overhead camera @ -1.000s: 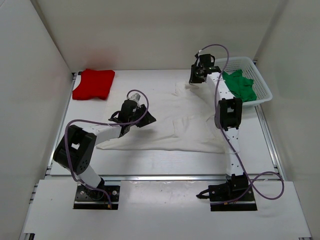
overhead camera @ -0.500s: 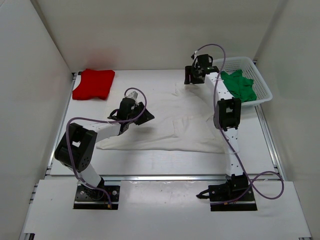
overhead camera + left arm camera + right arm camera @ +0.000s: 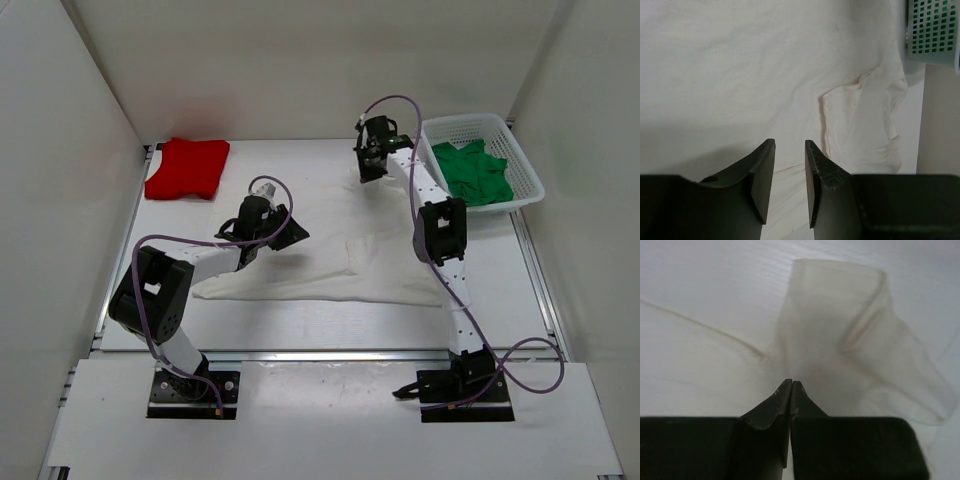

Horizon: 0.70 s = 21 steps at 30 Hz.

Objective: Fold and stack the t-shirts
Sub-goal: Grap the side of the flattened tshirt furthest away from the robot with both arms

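We count three t-shirts, one basket and two arms. The white mesh basket (image 3: 466, 120) stands at the far right of the surface (image 3: 300, 320), and we place everything else from it.

The green t-shirt (image 3: 472, 172) lies crumpled inside the basket. The white t-shirt (image 3: 340, 255) lies spread out on the surface just to the left of the basket, wrinkled, with one sleeve reaching towards the basket's near side. The red t-shirt (image 3: 188, 167) lies folded in a neat pad well to the left of the basket, beyond the white one and apart from it.

The right arm (image 3: 445, 270) reaches to the far edge of the white t-shirt, a little left of the basket's far left corner. Its jaws are pressed together on nothing, above that white cloth (image 3: 840, 340), which lies on the surface beneath the tips.

The left arm (image 3: 200, 265) is farther from the basket, over the left part of the white t-shirt. Its jaws stand a narrow gap apart above the cloth (image 3: 765, 75), with nothing between them; its wrist view shows the basket (image 3: 932, 30) in the upper right corner.
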Each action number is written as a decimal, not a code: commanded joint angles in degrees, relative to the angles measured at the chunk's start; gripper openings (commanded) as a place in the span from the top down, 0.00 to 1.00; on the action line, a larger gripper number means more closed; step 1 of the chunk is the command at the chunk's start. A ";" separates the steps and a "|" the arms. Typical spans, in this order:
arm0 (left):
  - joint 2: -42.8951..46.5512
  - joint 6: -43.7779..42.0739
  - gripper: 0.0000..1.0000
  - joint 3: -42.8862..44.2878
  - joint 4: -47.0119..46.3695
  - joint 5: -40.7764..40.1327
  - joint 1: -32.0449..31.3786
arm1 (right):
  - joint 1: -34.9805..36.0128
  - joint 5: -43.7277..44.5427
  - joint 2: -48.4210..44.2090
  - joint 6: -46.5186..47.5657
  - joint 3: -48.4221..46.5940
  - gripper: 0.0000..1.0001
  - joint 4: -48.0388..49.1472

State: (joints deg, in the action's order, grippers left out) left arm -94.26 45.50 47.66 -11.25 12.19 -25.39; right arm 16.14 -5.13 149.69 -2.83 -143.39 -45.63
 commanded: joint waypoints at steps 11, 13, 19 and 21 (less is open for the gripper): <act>5.84 0.03 0.58 -2.14 -1.50 1.26 1.92 | -5.06 1.17 -8.80 2.39 2.86 0.39 2.73; 4.96 -0.23 0.58 -1.69 -1.06 1.52 1.83 | -6.11 -0.58 -6.52 2.30 3.12 0.39 2.56; 4.52 -0.41 0.58 -1.60 -0.45 1.00 1.74 | -7.26 -5.68 -3.97 4.24 4.35 0.39 2.82; 4.52 -0.41 0.58 -1.25 -0.44 1.09 1.57 | -7.44 -7.00 -4.23 3.54 3.73 0.42 3.00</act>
State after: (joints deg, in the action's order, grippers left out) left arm -91.92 45.69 45.32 -11.62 12.93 -23.49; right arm 6.83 -7.86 144.92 -0.08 -139.55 -44.16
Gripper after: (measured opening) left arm 0.417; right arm 0.591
